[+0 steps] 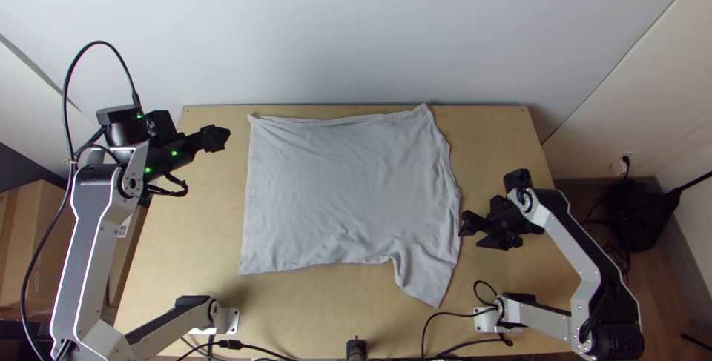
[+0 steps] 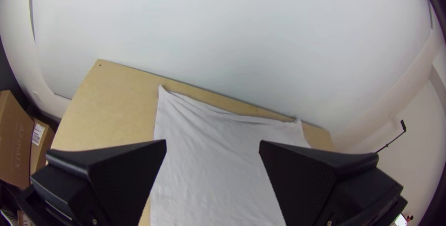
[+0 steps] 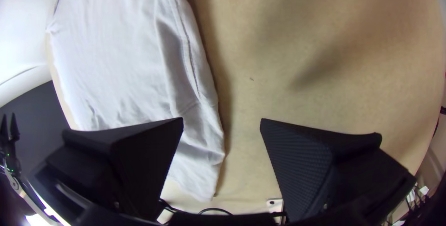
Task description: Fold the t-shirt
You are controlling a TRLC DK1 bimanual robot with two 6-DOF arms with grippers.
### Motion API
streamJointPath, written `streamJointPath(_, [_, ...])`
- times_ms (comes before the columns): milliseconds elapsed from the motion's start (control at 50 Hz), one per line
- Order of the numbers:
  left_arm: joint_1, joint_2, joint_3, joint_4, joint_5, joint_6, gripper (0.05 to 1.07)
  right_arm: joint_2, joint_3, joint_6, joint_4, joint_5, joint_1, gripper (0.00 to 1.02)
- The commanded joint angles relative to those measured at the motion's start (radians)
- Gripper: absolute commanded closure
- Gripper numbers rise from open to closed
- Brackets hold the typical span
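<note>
In the top view my left gripper (image 1: pixel 215 138) is held beyond the shirt's far left corner, touching nothing. My right gripper (image 1: pixel 470 229) is beside the shirt's right edge, apart from it. The light grey t-shirt (image 1: pixel 348 190) lies spread on the table, a sleeve (image 1: pixel 426 276) pointing to the near right. In the left wrist view my left gripper (image 2: pixel 213 145) is open, the t-shirt (image 2: pixel 213 175) seen between its fingers. In the right wrist view my right gripper (image 3: pixel 221 121) is open, the t-shirt's edge (image 3: pixel 186 82) between and beside its fingers.
The wooden table (image 1: pixel 193 257) has bare strips around the shirt. A white wall (image 1: pixel 356 35) rises behind its far edge. Black cables (image 1: pixel 460 314) run along the near edge, and cardboard boxes (image 1: pixel 33 242) stand at the left.
</note>
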Motion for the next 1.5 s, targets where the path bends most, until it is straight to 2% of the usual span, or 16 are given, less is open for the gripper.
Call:
streamJointPath(0, [0.011, -0.027, -0.036, -0.009, 0.008, 0.015, 0.11, -0.002, -0.044, -0.012, 0.062, 0.016, 0.029, 0.49])
streamJointPath(280, [0.026, -0.035, -0.051, -0.011, 0.008, 0.030, 0.11, 0.064, -0.064, 0.005, 0.146, 0.016, 0.061, 0.50])
streamJointPath(420, [0.037, -0.035, -0.060, -0.009, 0.009, 0.044, 0.11, 0.087, -0.079, 0.015, 0.169, 0.018, 0.105, 0.52])
streamJointPath(520, [0.037, -0.029, -0.063, -0.040, 0.011, 0.079, 0.11, 0.087, -0.095, 0.017, 0.215, 0.044, 0.135, 0.86])
streamJointPath(580, [0.037, -0.015, -0.060, -0.111, 0.029, 0.133, 0.11, 0.087, -0.101, 0.017, 0.224, 0.061, 0.152, 1.00])
streamJointPath(640, [0.034, 0.004, -0.054, -0.198, 0.031, 0.174, 0.11, 0.085, -0.102, 0.019, 0.223, 0.067, 0.156, 1.00])
streamJointPath(800, [0.026, 0.051, -0.096, -0.497, 0.029, 0.389, 0.11, 0.067, -0.090, 0.031, 0.205, 0.067, 0.155, 1.00])
streamJointPath(880, [0.040, 0.060, -0.160, -0.578, 0.001, 0.475, 0.11, 0.050, -0.087, 0.034, 0.197, 0.067, 0.155, 1.00])
streamJointPath(1000, [0.023, 0.060, -0.284, -0.608, -0.114, 0.533, 0.11, 0.038, -0.082, 0.043, 0.197, 0.065, 0.156, 1.00])
streamJointPath(1100, [-0.012, 0.059, -0.392, -0.609, -0.172, 0.536, 0.11, 0.035, -0.079, 0.045, 0.197, 0.067, 0.159, 1.00])
streamJointPath(1240, [-0.070, 0.056, -0.531, -0.539, -0.190, 0.530, 0.12, 0.027, -0.079, 0.058, 0.197, 0.067, 0.162, 1.00])
streamJointPath(1380, [-0.110, 0.063, -0.628, -0.445, -0.190, 0.515, 0.25, 0.013, -0.085, 0.063, 0.195, 0.067, 0.168, 1.00])
streamJointPath(1480, [-0.129, 0.088, -0.651, -0.416, -0.190, 0.499, 0.26, 0.009, -0.084, 0.065, 0.195, 0.067, 0.168, 1.00])
